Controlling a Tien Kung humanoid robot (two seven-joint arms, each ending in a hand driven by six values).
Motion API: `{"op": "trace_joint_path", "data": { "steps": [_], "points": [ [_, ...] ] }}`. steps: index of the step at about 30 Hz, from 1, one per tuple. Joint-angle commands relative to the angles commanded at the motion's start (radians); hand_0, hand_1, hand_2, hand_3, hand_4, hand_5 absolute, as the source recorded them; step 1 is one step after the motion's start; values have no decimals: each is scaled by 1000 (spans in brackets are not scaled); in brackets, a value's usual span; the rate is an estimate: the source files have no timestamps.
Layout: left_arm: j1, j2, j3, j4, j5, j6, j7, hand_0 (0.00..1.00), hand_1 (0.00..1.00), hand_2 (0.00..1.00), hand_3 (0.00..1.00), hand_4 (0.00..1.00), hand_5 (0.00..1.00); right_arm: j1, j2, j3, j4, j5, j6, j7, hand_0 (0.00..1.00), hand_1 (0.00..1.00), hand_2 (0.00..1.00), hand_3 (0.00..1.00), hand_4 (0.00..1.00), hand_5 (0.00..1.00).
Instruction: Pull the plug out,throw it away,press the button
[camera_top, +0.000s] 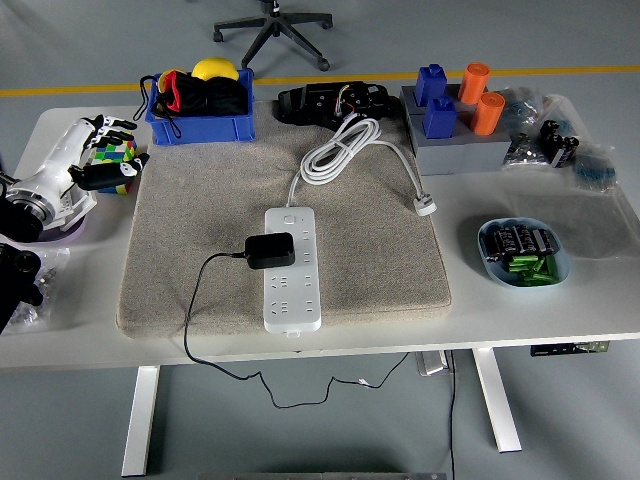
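Note:
A white power strip lies lengthwise on the beige mat at mid-table. A black adapter plug sits in one of its sockets; the plug's black cord runs left and drops over the table's near edge. The strip's button is at its far end. Its white cable is coiled behind it and ends in a loose white plug. My left hand is above the table's left edge, fingers around a colour cube, far from the strip.
A blue bin with black and yellow items stands at the back left. A black device and a grey block with blue and orange pieces sit at the back. A blue bowl of batteries is on the right.

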Motion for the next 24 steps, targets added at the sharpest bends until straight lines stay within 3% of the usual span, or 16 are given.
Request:
{"op": "trace_joint_path", "data": {
  "steps": [5, 6, 11, 12, 17, 24],
  "points": [
    [0, 21, 76, -45, -25, -16, -13, 801, 767, 725, 748, 709, 223, -1, 2, -4, 0, 5, 3, 4, 748, 659, 647, 614, 650, 477],
    [0, 27, 98, -58, -28, -22, -15, 809, 796, 750, 797, 853, 225, -1, 2, -3, 0, 4, 3, 3, 748, 659, 647, 614, 650, 476],
    [-12, 50, 207, -106, -21, -49, -33, 809, 796, 750, 797, 853, 225, -2, 2, -1, 0, 3, 3, 1, 748, 659, 647, 614, 650, 476],
    [-16, 52, 228, -111, -21, -49, -35, 825, 821, 771, 817, 942, 170, -2, 2, 1, 0, 2, 2, 1, 747, 659, 647, 614, 651, 477],
    [-30, 42, 321, -118, -38, -35, -49, 818, 822, 771, 817, 961, 135, -1, 4, -1, 0, 4, 3, 2, 748, 659, 647, 614, 652, 476],
    [-57, 17, 376, -97, -39, -29, -52, 825, 824, 771, 813, 974, 103, -1, 2, -7, 0, 3, 5, 0, 748, 659, 647, 614, 652, 476]
  ]
}}
